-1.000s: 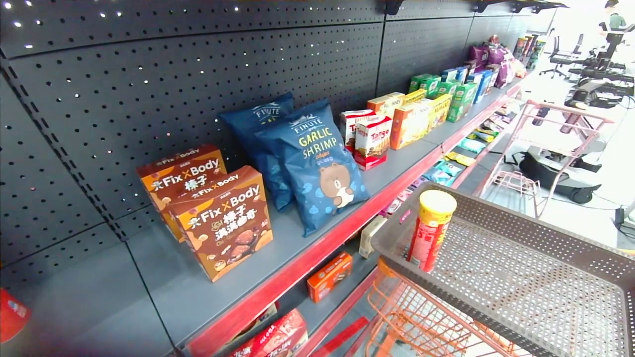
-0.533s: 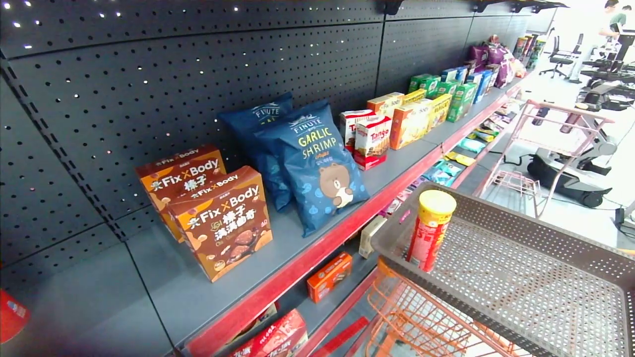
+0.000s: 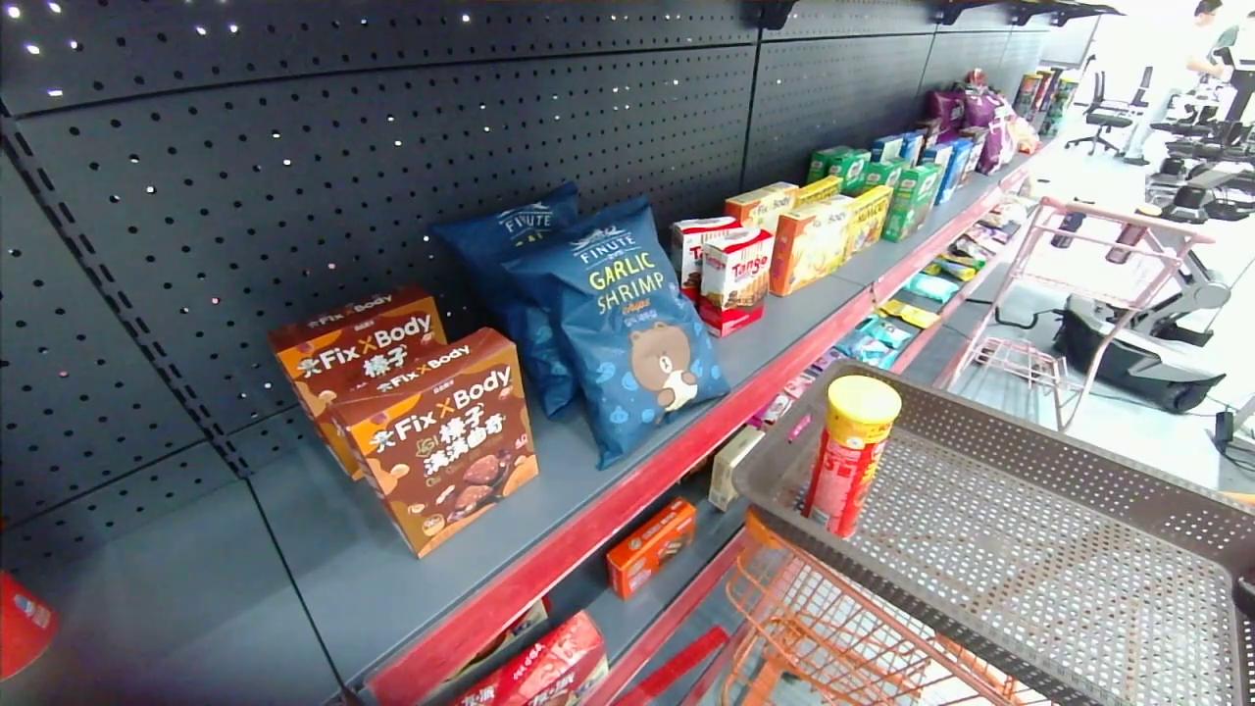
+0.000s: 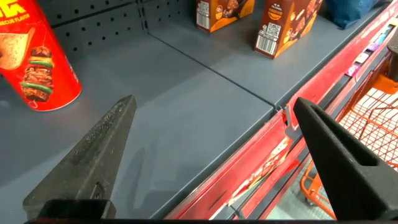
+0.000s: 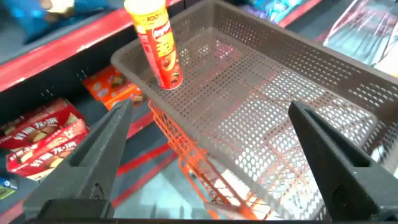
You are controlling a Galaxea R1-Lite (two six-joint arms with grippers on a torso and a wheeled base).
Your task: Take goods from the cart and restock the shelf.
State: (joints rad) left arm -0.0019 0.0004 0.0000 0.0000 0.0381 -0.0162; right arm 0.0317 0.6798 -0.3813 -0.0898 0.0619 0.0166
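A red chip can with a yellow lid (image 3: pixel 851 453) stands upright in the near-left corner of the grey perforated basket (image 3: pixel 1029 549) on top of the orange cart. My right gripper (image 5: pixel 211 162) hangs open above that basket (image 5: pixel 267 93), off to one side of the can (image 5: pixel 157 43), with nothing between its fingers. Over a bare stretch of the grey shelf (image 4: pixel 205 93) my left gripper (image 4: pixel 211 155) is open and holds nothing. Another red can (image 4: pixel 37 59) stands on the shelf beside it, seen at the far left (image 3: pixel 25 623) in the head view.
Along the shelf (image 3: pixel 324 549) stand brown boxes (image 3: pixel 436 441), blue shrimp-chip bags (image 3: pixel 627 314) and a row of further boxes (image 3: pixel 804 240). Its red front edge (image 3: pixel 627 495) faces the cart. Lower shelves hold more packs (image 3: pixel 652 544). A pink cart (image 3: pixel 1098 284) stands behind.
The cans, the cart and the shelf goods stand as before. A dark wheeled machine in the room behind has shifted to the right.
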